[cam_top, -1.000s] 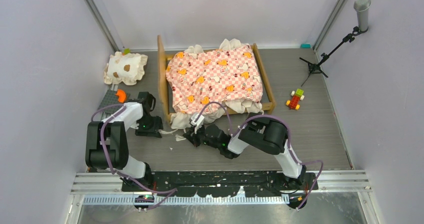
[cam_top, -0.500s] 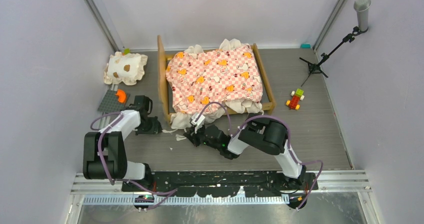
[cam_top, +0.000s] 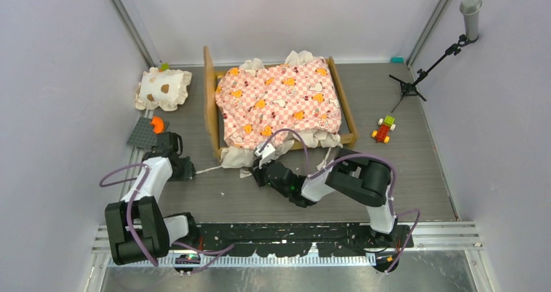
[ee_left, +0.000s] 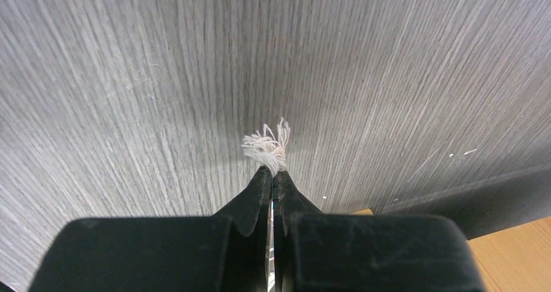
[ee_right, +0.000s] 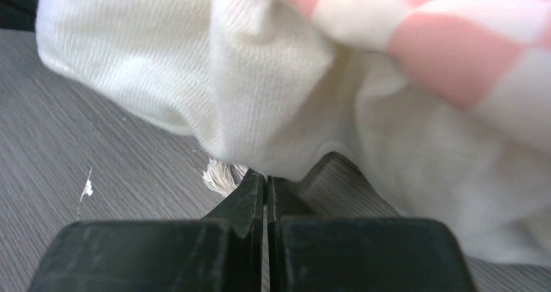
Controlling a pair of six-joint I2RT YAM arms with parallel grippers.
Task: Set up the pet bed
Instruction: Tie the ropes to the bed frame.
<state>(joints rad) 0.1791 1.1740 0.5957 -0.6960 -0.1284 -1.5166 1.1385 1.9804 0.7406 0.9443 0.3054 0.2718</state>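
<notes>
On the grey table I count one pet bed, standing at the back middle with its tall headboard on the left. One pink checkered mattress with orange animals lies in it. The cream ruffle spills over the near rail at the near-left corner.

Around the bed I count:
- one cream pillow with brown spots, at the back left, apart from the bed
- one grey baseplate with one orange piece on it, near the left wall
- one small block toy, right of the bed
- one microphone on a tripod stand in the right back corner

Any lettering is too small for me to read.

My two arms are both low on the table. The left gripper is off to the left of the bed. Its fingers are pressed together on the frayed end of one white cord, which runs thinly across the table toward the bed's near-left corner.

The right gripper sits at that corner with its fingers closed tight and their tips tucked under the ruffle. A second frayed end lies just beside them. I cannot tell whether it is pinched.
</notes>
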